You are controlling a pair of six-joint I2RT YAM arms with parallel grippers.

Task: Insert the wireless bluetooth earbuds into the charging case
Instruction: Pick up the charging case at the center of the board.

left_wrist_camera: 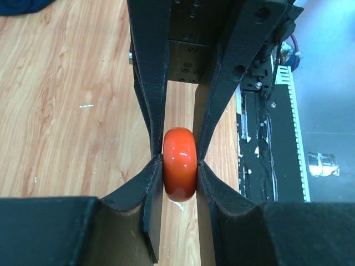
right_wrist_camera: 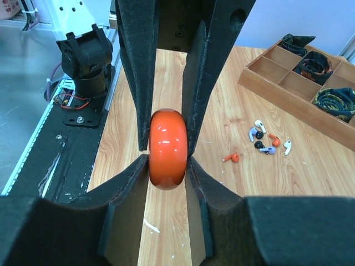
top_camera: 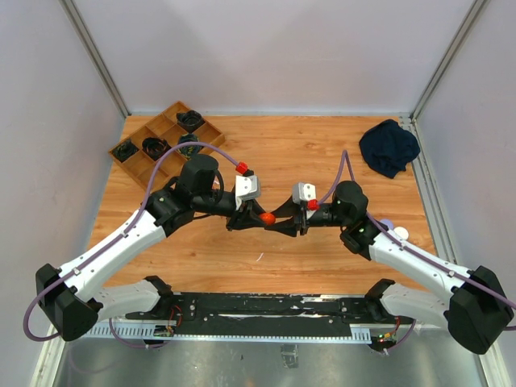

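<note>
A glossy orange round charging case point(top_camera: 267, 218) hangs closed above the table's middle, pinched from both sides. My left gripper point(top_camera: 256, 218) and right gripper point(top_camera: 281, 222) meet tip to tip and are both shut on it. In the left wrist view the case point(left_wrist_camera: 179, 164) sits between my fingers point(left_wrist_camera: 152, 183), with the other arm's fingers gripping it from above. The right wrist view shows the same case point(right_wrist_camera: 167, 156). Several tiny earbuds point(right_wrist_camera: 265, 139) in white, lavender, orange and dark colours lie loose on the wood near the tray. In the top view they are hidden under the left arm.
A wooden compartment tray point(top_camera: 166, 139) with dark coiled items stands at the back left and also shows in the right wrist view point(right_wrist_camera: 310, 83). A dark blue cloth point(top_camera: 389, 147) lies at the back right. White and lavender round cases point(top_camera: 400, 233) sit beside the right arm.
</note>
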